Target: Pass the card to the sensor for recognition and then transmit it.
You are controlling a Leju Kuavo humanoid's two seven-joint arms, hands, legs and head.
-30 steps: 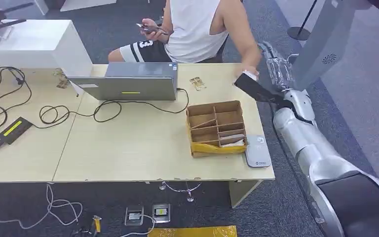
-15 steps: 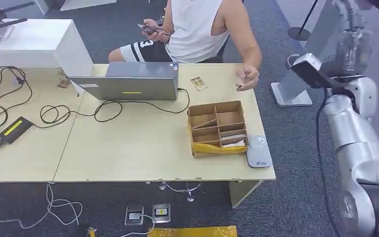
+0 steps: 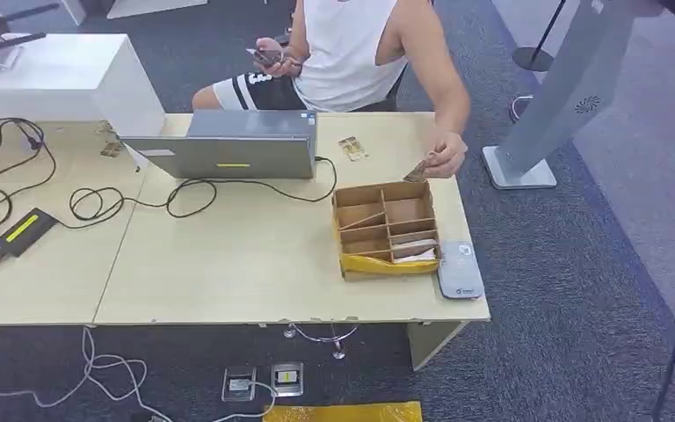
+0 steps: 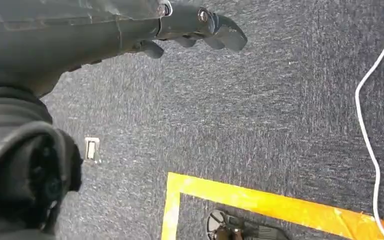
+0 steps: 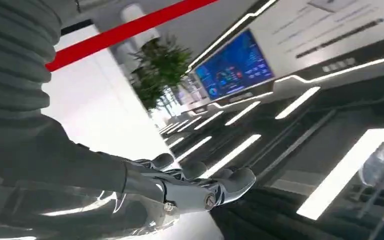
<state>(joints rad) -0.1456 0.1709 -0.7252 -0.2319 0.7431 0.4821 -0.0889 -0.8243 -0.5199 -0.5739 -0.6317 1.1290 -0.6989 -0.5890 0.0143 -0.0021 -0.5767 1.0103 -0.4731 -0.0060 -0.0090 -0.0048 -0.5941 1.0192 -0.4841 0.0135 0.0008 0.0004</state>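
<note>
Card (image 3: 417, 170) is held by a person's hand (image 3: 444, 158) over the box (image 3: 387, 224); w/ right hand (image 5: 195, 187) raised, left hand (image 4: 190, 30) hung low, both outstretched & empty, that arm could be clipped on any careless descent.

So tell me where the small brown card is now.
In the head view, the small brown card is pinched in a person's hand, just above the far right corner of the brown cardboard divided box on the table's right side.
</note>
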